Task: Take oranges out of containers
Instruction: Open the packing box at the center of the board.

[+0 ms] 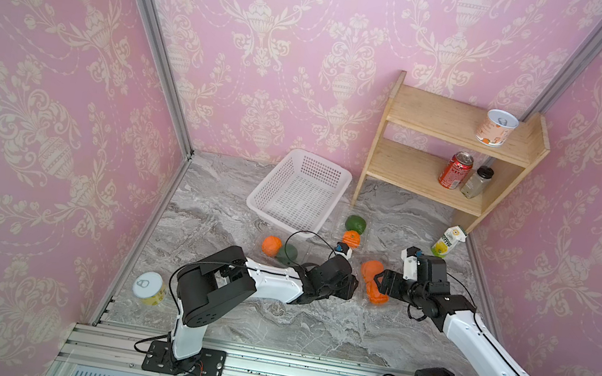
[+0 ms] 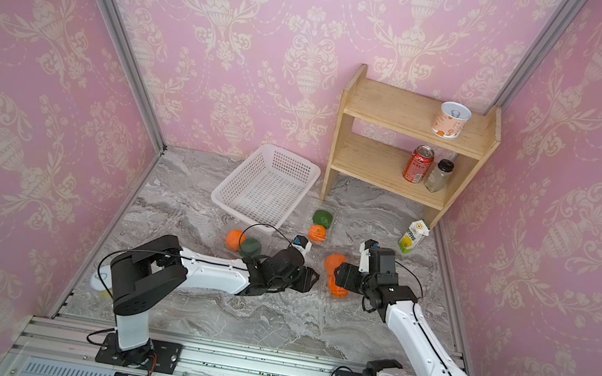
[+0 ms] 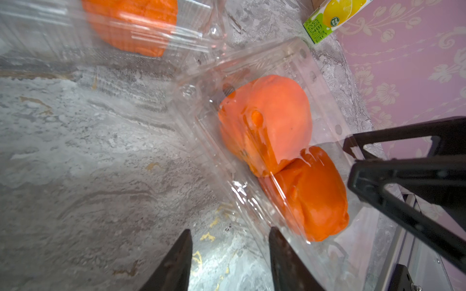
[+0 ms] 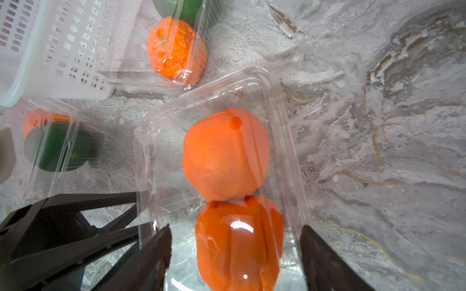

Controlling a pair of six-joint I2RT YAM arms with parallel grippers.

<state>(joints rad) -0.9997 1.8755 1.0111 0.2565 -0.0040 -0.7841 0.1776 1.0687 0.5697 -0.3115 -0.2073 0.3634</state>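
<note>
Right wrist view: the right gripper (image 4: 235, 226) has its jaws spread wide astride the near end of a clear tray (image 4: 161, 156). Whether they press its walls cannot be told. Two oranges lie inside, the near orange (image 4: 239, 247) between the jaws and touching the far orange (image 4: 224, 153). The left gripper (image 3: 229, 230) is released with nothing between its jaws, one finger at the tray's long rim.

Other fruit: a third orange (image 4: 176, 47) sits in a second tray (image 4: 141, 78) beside a green fruit (image 4: 191, 7), just off the first tray's corner. A fourth orange (image 1: 271, 245) shares a third tray (image 4: 50, 184) with another green fruit (image 4: 63, 151). None is out.

Risks, as judged:
- Glare and round holes suggest plastic lies over the fruit; closing on it would buckle the thin tray.
- The light tray may slide or lift with the orange.
- Pulling one orange may roll its neighbour.
- The two grippers are close and may collide.

Markings: the carton (image 3: 327, 20) shows a lemon and green lettering that is not legible. The red can (image 1: 455, 169) bears pale script too small to read.
</note>
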